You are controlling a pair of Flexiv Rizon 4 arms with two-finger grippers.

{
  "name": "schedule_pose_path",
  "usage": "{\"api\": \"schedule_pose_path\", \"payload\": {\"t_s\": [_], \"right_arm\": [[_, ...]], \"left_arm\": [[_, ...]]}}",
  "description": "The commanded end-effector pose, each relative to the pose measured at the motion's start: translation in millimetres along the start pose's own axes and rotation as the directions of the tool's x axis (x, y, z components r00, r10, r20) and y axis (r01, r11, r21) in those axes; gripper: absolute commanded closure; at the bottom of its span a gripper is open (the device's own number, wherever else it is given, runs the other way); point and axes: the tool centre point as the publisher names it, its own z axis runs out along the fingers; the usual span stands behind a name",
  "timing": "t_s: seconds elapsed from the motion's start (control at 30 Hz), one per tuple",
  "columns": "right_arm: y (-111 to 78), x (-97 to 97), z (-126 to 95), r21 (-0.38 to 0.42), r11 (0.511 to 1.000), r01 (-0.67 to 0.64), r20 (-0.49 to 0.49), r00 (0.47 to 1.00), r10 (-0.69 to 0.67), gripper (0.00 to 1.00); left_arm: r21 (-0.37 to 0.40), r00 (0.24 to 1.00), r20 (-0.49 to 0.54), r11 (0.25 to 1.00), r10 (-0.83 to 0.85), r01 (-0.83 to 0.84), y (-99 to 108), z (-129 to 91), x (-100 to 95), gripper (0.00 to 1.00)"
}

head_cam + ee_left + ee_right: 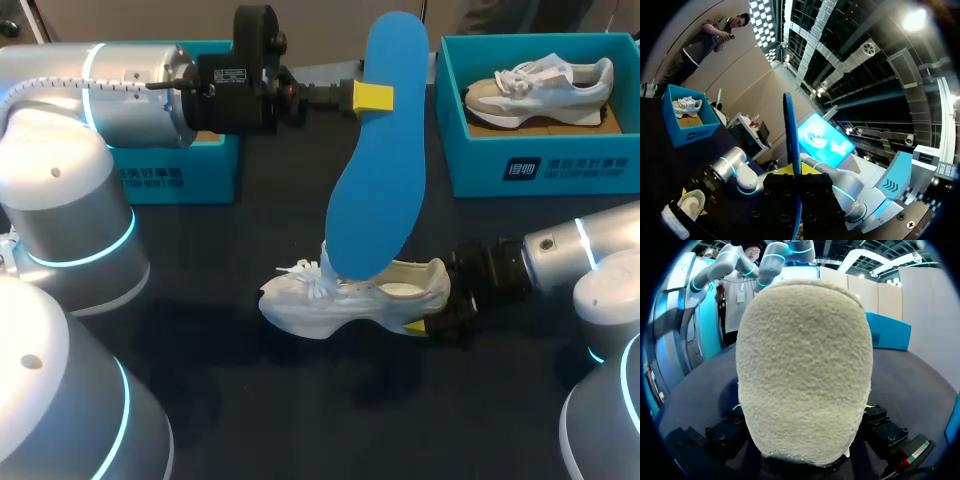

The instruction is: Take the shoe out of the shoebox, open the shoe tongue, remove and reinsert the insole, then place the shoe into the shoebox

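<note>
A long blue insole (375, 180) is held flat, high over the middle of the table. My left gripper (372, 97) is shut on its far end, and its near tip is in the air high above a white shoe (340, 300). From the left wrist view the insole (791, 130) runs edge-on out from between the fingers of the left gripper (797, 185), with the shoe (682, 210) below. My right gripper (420, 325) sits at the shoe's heel. The fuzzy heel (805, 365) fills the space between the right gripper's (805, 452) widely spread fingers, with a small gap at the side.
A teal shoebox (540, 165) at the back right holds another sneaker (540, 90). A second teal box (170, 175) stands at the back left, partly hidden behind my left arm. Dark tabletop lies in front of the shoe.
</note>
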Motion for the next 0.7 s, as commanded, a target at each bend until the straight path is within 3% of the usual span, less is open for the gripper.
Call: {"api": "schedule_pose_path", "payload": {"t_s": [0.03,0.33,0.7], "right_arm": [[6.3,5.8,-11.8,0.027,1.0,0.0,0.026,1.0,-0.001,0.0],[21.5,11.6,-34.9,0.106,0.994,-0.011,0.052,0.999,0.006,0.0],[52.4,12.7,-49.2,0.321,0.945,-0.06,0.065,0.997,0.041,0.0]], "left_arm": [[0.001,1.0,0.001,1.0,0.0,0.0,1.3,-0.5,0.2,1.0],[0.001,1.0,0.001,1.0,0.0,0.0,1.3,-0.5,0.2,1.0],[0.001,1.0,0.001,1.0,0.0,0.0,1.3,-0.5,0.2,1.0]]}}
